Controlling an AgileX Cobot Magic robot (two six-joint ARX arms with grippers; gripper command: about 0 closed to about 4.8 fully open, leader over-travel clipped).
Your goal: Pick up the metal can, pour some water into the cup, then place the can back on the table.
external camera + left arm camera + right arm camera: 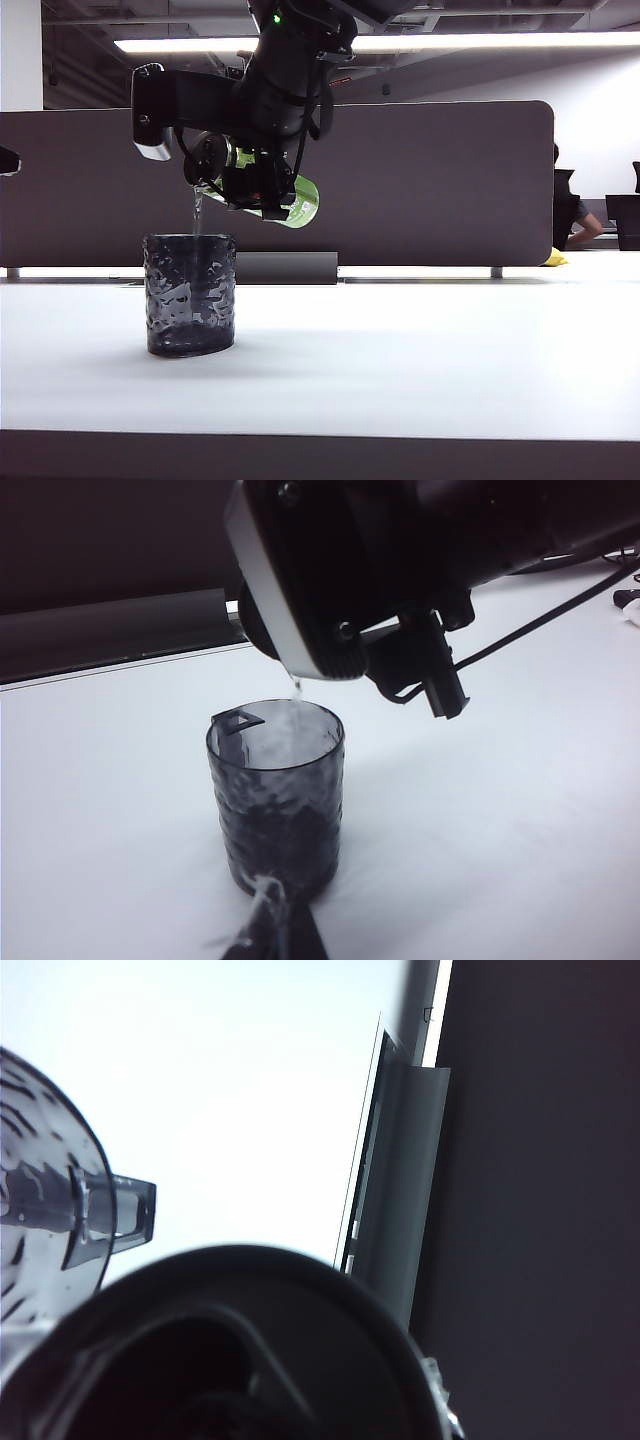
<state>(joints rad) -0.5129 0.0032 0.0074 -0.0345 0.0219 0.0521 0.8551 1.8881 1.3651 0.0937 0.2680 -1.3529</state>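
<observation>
The right hand pinches the slim green metal can tipped mouth-down so clear water streams into the dimpled dark cup directly beneath on the white table; the left hand is shut on nothing.

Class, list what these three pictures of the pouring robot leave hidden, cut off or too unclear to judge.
- Water level in the cup: every view, dark dimpled walls hide it.
- Can: exterior view, right gripper covers all but its green end; only partly seen from the wrists.
- Right gripper's fingers: exterior view, lost in dark arm parts.
- Left gripper: left wrist view, cut off by the picture's edge and blurred.
- Water: thin, faint stream.
</observation>
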